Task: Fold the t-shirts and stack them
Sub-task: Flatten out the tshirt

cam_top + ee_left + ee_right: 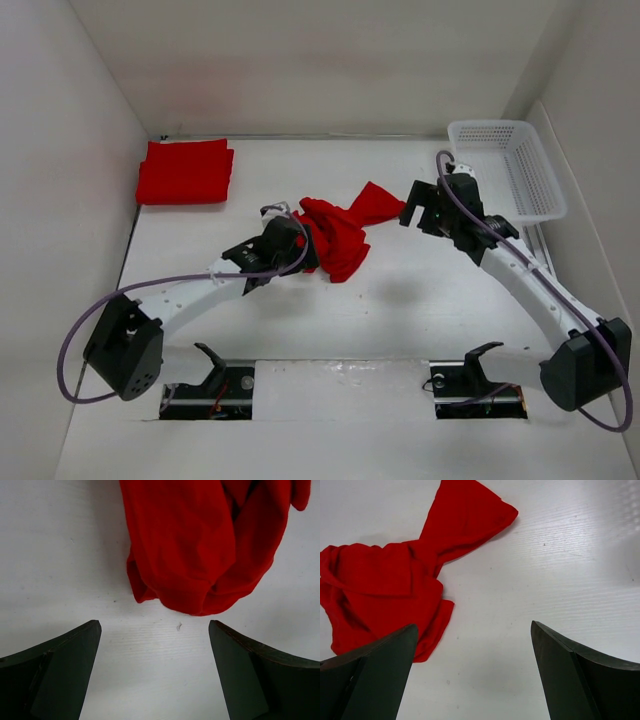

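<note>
Shirt (338,240) (crumpled, probably one) lies just ahead of the left gripper (154,626), right gripper (473,626) farther off, both gaping empty

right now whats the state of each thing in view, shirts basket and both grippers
middle t-shirt: crumpled, unfolded, lying on the table
far-left t-shirt pile: folded flat, count unclear
basket: upright, nothing visible inside
left gripper: open, holding nothing, just short of the crumpled shirt
right gripper: open, holding nothing
</note>
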